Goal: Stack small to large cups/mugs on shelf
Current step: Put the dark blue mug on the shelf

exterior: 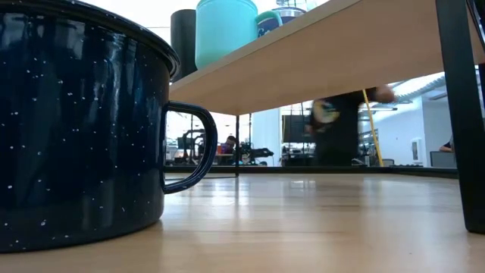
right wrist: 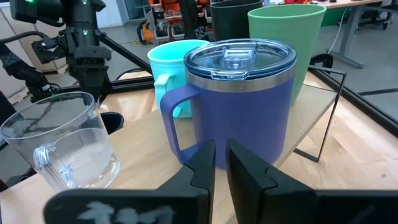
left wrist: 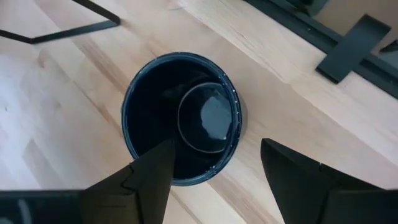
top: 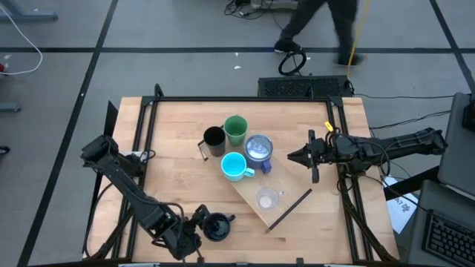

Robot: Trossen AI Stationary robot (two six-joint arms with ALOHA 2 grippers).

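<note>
The dark navy mug (top: 217,227) stands upright on its base on the table near the front edge, large at the left of the low view (exterior: 76,129). My left gripper (left wrist: 216,150) hangs open above it, one finger over its mouth, the other outside the rim. The shelf (top: 291,202) lies slantwise across the table's middle and carries the black cup (top: 214,139), green cup (top: 235,130), purple tumbler (right wrist: 242,106), cyan mug (top: 234,166) and clear glass cup (right wrist: 62,146). My right gripper (right wrist: 221,158) is shut, level, just right of the tumbler and apart from it.
A black metal frame (top: 245,99) runs along the table's far edge and sides. The shelf's dark bracket (exterior: 458,114) stands on the table at the low view's right. A person (top: 319,22) walks on the floor beyond the far edge. Bare wood (top: 174,178) lies left of the shelf.
</note>
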